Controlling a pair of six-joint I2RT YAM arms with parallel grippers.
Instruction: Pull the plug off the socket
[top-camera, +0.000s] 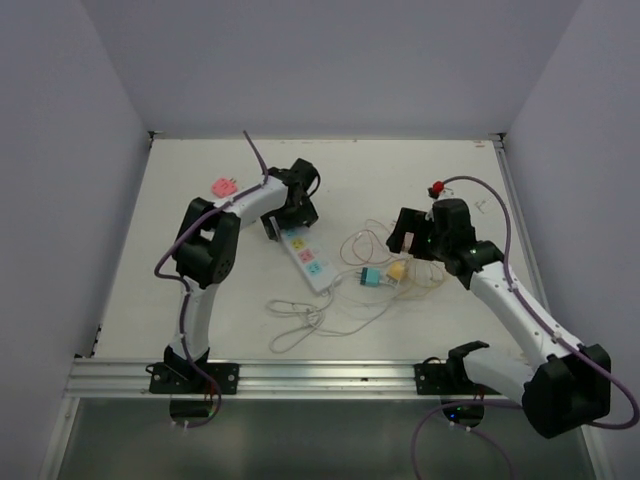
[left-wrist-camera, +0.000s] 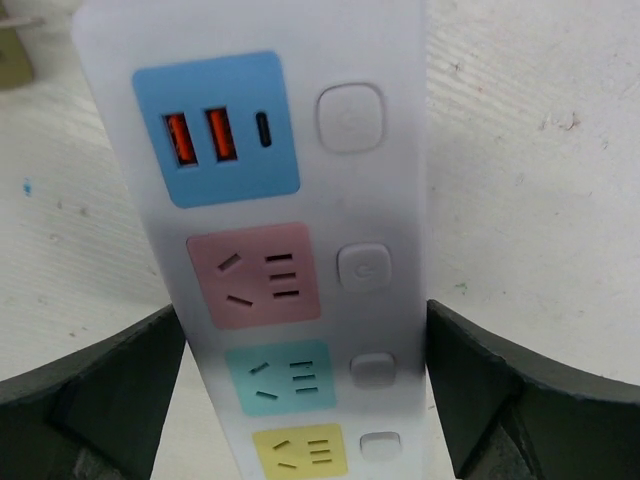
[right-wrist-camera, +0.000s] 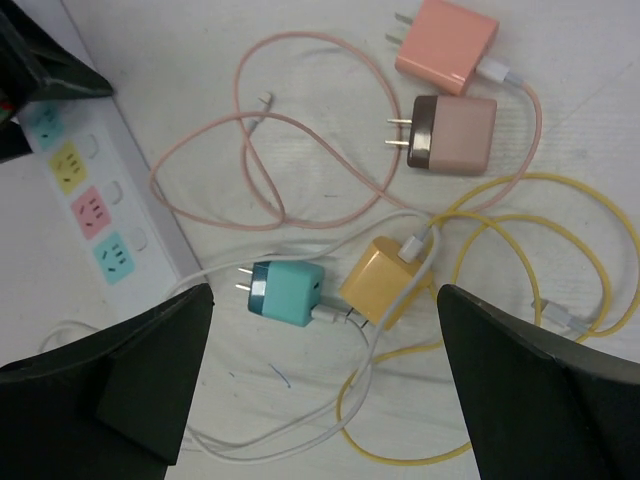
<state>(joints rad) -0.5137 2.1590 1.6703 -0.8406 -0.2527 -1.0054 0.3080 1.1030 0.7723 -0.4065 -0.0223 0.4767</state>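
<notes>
The socket (left-wrist-camera: 300, 150) is a long white power strip with blue, pink, teal and yellow outlet faces, and none of the faces I can see holds a plug. My left gripper (left-wrist-camera: 305, 400) is open and straddles the strip, a dark finger (left-wrist-camera: 100, 390) close on each side. From above, the socket (top-camera: 308, 258) lies at the table's middle with the left gripper (top-camera: 283, 225) over its far end. My right gripper (right-wrist-camera: 325, 380) is open above a loose teal plug (right-wrist-camera: 287, 290), which lies flat, prongs toward the socket (right-wrist-camera: 90, 200). The right gripper (top-camera: 418, 245) hovers right of the strip.
A yellow plug (right-wrist-camera: 385, 280) lies close beside the teal one, with white and yellow cables looped around them. A pink plug (right-wrist-camera: 447, 45) and a brown-and-pink plug (right-wrist-camera: 452, 133) lie farther off with a pink cable. Another pink plug (top-camera: 222, 186) sits at the back left.
</notes>
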